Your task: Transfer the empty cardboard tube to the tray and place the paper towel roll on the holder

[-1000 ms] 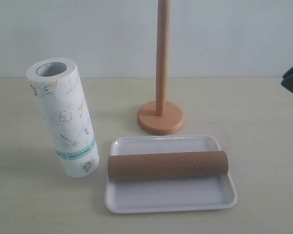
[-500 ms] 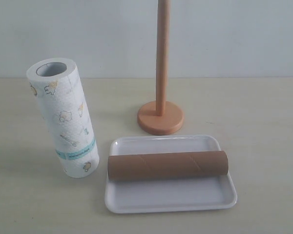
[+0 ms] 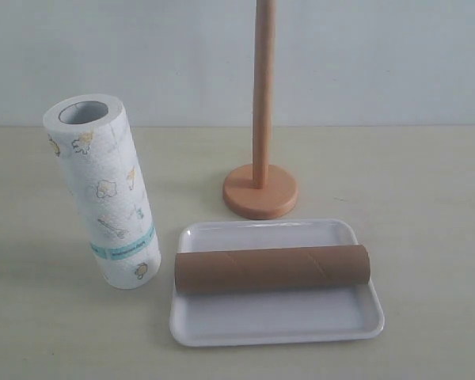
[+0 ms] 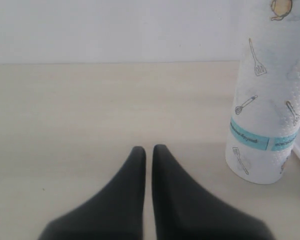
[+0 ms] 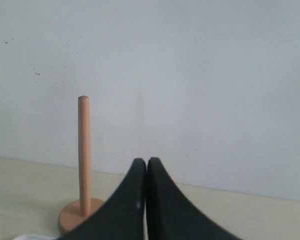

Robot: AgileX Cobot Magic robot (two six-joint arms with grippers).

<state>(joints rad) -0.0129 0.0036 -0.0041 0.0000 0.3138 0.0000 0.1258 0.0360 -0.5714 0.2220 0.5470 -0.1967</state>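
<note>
There was plenty of bare beige tabletop [image 3: 427,198] right of the orange-tan wooden pole stand [image 3: 260,190]. The white printed paper towel roll [image 3: 103,190] stood just beside the flat white plastic tray [image 3: 277,328], so that gap was tight.

left gripper [image 4: 148,151] and right gripper [image 5: 145,162], each with black jaws closed together

Looks like a lab test bench: plain beige tabletop [image 4: 65,110], blank white wall [image 5: 215,75] ahead of right gripper [image 5: 146,160].
</note>
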